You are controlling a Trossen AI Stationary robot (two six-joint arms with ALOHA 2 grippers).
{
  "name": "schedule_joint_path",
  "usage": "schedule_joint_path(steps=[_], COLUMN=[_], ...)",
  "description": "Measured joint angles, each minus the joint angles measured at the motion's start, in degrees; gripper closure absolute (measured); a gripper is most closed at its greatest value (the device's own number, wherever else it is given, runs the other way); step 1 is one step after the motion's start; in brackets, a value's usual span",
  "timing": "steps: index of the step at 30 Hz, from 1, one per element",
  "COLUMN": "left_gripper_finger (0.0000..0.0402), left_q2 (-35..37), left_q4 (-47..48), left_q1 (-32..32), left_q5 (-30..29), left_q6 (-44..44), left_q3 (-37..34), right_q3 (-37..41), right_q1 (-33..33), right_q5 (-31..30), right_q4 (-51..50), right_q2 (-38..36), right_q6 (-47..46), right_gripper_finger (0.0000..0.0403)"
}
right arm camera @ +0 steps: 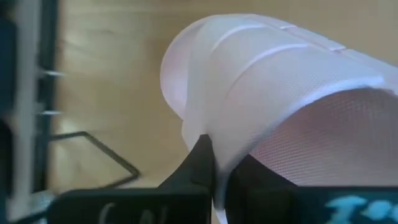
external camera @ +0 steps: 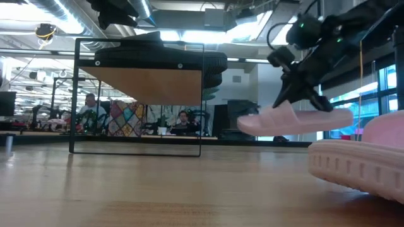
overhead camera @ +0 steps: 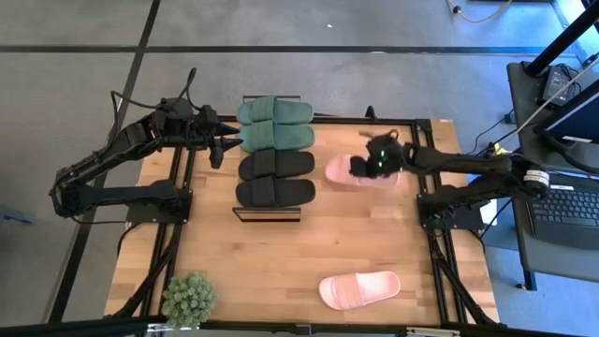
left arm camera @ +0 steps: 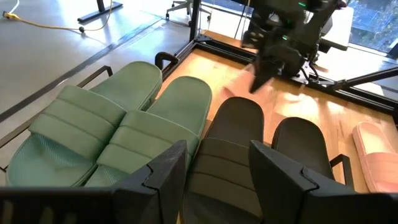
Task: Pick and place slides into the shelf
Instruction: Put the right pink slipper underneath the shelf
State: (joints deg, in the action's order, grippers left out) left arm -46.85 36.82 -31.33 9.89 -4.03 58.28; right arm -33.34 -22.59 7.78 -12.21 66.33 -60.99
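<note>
Two sage green slides and two black slides lie side by side on the shelf's plank top. My right gripper is right of the shelf, shut on a pale pink slide that shows lifted in the low view. The second pink slide lies sole-down on the table near its near edge. My left gripper is open at the shelf's left side, its fingers level with the green and black slides' ends, touching nothing. My right gripper pinches the edge of the pink slide's broad strap, one finger on the strap's outside and one under it. The fingers come slanting down from the table's right. The slide hangs below them, lifted clear of the table and nearly level.
A small green potted plant stands at the table's near left corner. Black frame rails run along the table's left and right edges. Bare wood lies between the shelf and the near pink slide. People sit in the room beyond the table.
</note>
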Motion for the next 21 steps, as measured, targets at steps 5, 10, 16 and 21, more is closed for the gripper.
schedule_joint_path(steps=[5,10,16,21], left_gripper_finger=[0.0237,0.0237,0.0237,0.0237], left_q2=[-0.02,-0.01,-0.01,-0.02], left_q4=[0.0,0.0,0.0,0.0], left_q1=[0.0,0.01,0.02,0.02], left_q5=[0.02,0.01,0.01,0.0], left_q6=[-0.09,-0.07,-1.21,-1.81], left_q3=[0.0,0.0,0.0,0.0], right_q3=[-0.01,-0.58,-7.18,-14.88], right_q1=[-12.25,-17.89,-20.0,-20.81], right_q5=[13.24,21.71,27.25,32.76], right_q4=[8.3,14.52,16.6,16.7], right_q2=[4.11,12.37,23.86,32.48], right_q6=[7.84,12.65,19.22,22.73], right_gripper_finger=[0.0391,0.0391,0.039,0.039])
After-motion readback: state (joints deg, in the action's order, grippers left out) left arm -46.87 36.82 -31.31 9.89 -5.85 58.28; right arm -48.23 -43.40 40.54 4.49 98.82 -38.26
